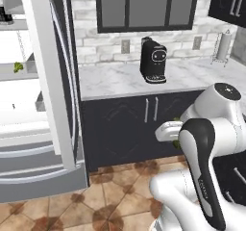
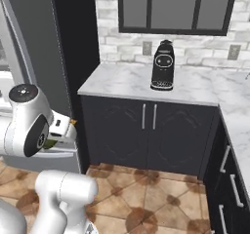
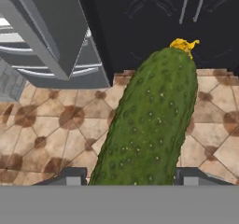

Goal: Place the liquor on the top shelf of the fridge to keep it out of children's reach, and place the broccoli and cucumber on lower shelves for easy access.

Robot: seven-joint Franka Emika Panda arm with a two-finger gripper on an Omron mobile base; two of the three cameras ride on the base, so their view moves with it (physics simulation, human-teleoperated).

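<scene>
In the hand view, the cucumber fills the centre of the frame, a bumpy dark green length running from the bottom edge up to a small yellow tip at the upper right. The gripper clasps it at its lower end: one dark finger tip sits against each side of the cucumber at the bottom of the frame, so the pincer is closed on it. Behind the cucumber lie brown patterned floor tiles, with a dark cabinet front across the top of the frame.

In the left base view, the fridge takes up the left side of the frame with its dark door swung open and the white interior showing. The liquor stands at the far upper left, on the top shelf. The broccoli sits on the next shelf down, at the left edge. The white arm rises at the lower right, and a sliver of green shows at the hand near the middle right of the frame, in front of the dark cabinets.

A black coffee machine stands on the marble counter at the upper middle of the right base view, with a paper towel holder at the upper right of the left base view.
</scene>
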